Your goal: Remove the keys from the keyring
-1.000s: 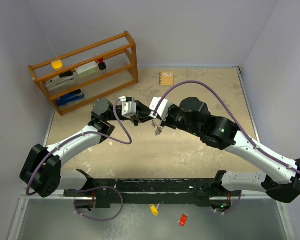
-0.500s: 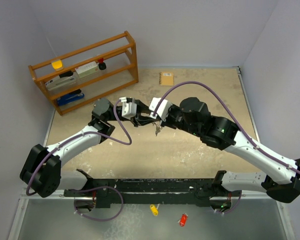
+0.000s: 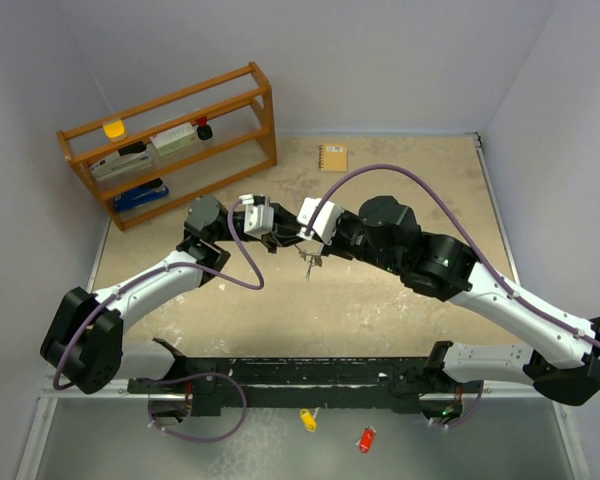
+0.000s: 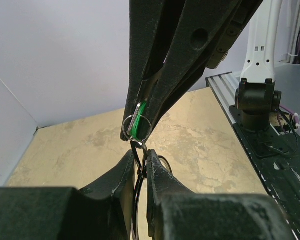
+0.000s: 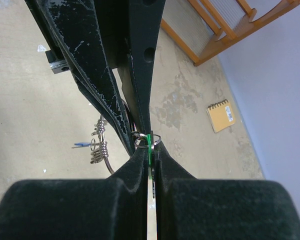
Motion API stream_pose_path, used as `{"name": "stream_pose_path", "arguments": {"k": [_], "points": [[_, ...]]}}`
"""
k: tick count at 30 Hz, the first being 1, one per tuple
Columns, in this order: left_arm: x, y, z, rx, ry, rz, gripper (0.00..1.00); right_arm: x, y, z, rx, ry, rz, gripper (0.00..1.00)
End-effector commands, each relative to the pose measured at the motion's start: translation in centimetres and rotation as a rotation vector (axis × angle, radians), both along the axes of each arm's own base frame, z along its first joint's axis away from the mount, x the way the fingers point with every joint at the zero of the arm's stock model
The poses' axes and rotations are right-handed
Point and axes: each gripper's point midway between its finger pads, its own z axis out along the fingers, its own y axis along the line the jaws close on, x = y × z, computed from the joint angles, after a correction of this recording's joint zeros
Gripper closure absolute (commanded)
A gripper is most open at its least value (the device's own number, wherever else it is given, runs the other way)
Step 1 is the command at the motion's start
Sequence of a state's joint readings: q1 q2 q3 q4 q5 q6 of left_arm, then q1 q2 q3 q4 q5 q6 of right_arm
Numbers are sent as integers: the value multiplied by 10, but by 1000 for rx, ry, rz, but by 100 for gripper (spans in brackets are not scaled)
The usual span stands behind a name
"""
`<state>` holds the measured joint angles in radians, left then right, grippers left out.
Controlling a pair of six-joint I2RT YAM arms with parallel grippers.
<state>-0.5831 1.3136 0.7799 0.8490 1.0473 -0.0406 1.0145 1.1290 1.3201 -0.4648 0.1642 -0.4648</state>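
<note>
My left gripper (image 3: 273,236) and right gripper (image 3: 296,238) meet tip to tip above the middle of the table. The left gripper (image 4: 141,159) is shut on the thin wire of the keyring (image 4: 139,182). The right gripper (image 5: 150,150) is shut on the green-tagged key (image 5: 149,141), whose small split ring sits at the fingertips. It also shows in the left wrist view (image 4: 138,120). The keyring (image 5: 108,165) hangs below with its metal bits (image 5: 100,140) and the blue-tagged key (image 5: 81,144). In the top view the keyring (image 3: 309,262) dangles under the grippers.
A wooden rack (image 3: 170,140) with small items stands at the back left. A tan notepad (image 3: 333,157) lies at the back. A yellow tag (image 3: 306,418) and a red tag (image 3: 365,438) lie on the near ledge by the arm bases.
The dangling keyring has shifted slightly left. Both grips are unchanged.
</note>
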Motion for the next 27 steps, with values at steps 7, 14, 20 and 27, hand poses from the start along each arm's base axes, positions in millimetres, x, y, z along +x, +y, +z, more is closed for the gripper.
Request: {"name": "stream_pose_path", "arguments": {"k": [7,14,20,27], "points": [[-10,-2,-1,20,-15,-70,92,5,-3,57,143,-130,-15,100],[-13,-2,-8,58,-2,-95,89,5,-3,58,145,-136,-17,100],[-14,0,-11,102,-25,-92,83,6,-2,59,145,-137,-19,100],[-11,3,-16,148,-61,-65,83,6,-2,58,142,-135,-21,100]]}}
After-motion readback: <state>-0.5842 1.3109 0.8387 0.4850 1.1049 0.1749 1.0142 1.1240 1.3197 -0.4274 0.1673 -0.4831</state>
